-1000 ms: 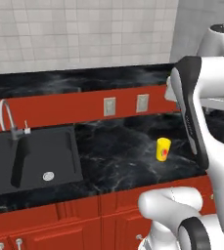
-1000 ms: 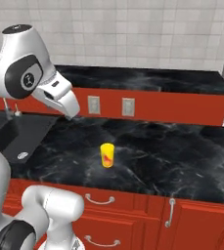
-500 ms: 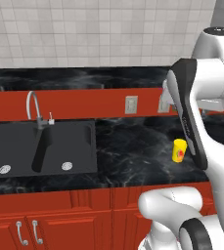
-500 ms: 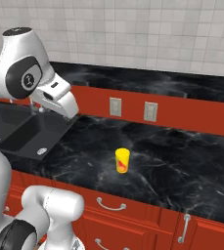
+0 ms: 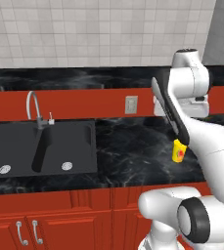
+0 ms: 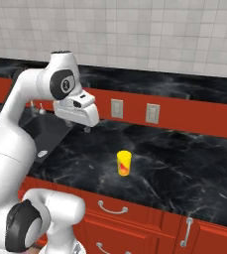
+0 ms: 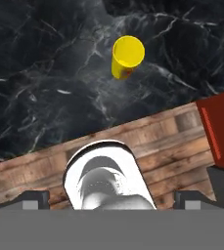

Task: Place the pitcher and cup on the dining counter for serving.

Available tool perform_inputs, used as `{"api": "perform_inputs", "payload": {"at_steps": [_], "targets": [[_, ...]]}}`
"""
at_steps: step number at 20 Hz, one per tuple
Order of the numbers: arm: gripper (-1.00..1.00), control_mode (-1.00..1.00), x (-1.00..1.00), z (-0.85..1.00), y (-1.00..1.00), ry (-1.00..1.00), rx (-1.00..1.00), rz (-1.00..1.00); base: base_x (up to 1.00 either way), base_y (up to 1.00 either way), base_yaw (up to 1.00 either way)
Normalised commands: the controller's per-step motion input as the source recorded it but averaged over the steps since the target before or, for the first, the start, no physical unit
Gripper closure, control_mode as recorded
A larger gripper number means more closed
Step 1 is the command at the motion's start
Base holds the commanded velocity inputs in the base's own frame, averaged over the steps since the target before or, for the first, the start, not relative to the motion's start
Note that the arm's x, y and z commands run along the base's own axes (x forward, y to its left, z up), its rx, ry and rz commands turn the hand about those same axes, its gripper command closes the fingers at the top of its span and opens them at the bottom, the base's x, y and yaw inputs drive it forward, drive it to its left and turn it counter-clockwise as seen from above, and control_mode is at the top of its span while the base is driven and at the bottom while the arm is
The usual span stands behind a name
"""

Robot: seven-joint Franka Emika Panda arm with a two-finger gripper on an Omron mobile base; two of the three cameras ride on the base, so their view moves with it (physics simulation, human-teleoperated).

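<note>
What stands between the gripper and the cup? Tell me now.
Nothing visible. The cup stands alone and upright on the bare black counter, and the open gripper hangs high up on my side of it, with only open air between them.

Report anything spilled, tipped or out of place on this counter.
Nothing stands out. The cup stands upright on the black counter, no spill around it, and the sink looks in order.

My arm [image 6: 21, 124] is glossy white with rounded segments, dark grey rings at the joints, and a boxy white hand just above my claw [image 6: 86, 129].
</note>
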Motion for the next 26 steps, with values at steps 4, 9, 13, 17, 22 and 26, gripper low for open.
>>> {"api": "perform_inputs", "payload": {"at_steps": [4,9,13,17,22,26], "targets": [[-1.0,-1.0,0.67,-0.74,-0.71,0.2,0.0,0.08,0.0,0.0,0.0],[-1.0,-1.0,0.33,-0.58,-0.62,0.07,0.03,0.14,0.0,0.0,0.0],[-1.0,-1.0,0.24,-0.36,-0.06,0.02,0.03,0.08,0.0,0.0,0.0],[-1.0,-1.0,0.22,-0.3,0.0,0.08,0.0,0.0,0.0,0.0,0.0],[-1.0,-1.0,0.14,-0.53,0.0,0.06,0.0,0.03,0.0,0.0,0.0],[-1.0,-1.0,0.27,-0.54,-0.03,0.05,0.0,0.04,0.0,0.0,0.0]]}}
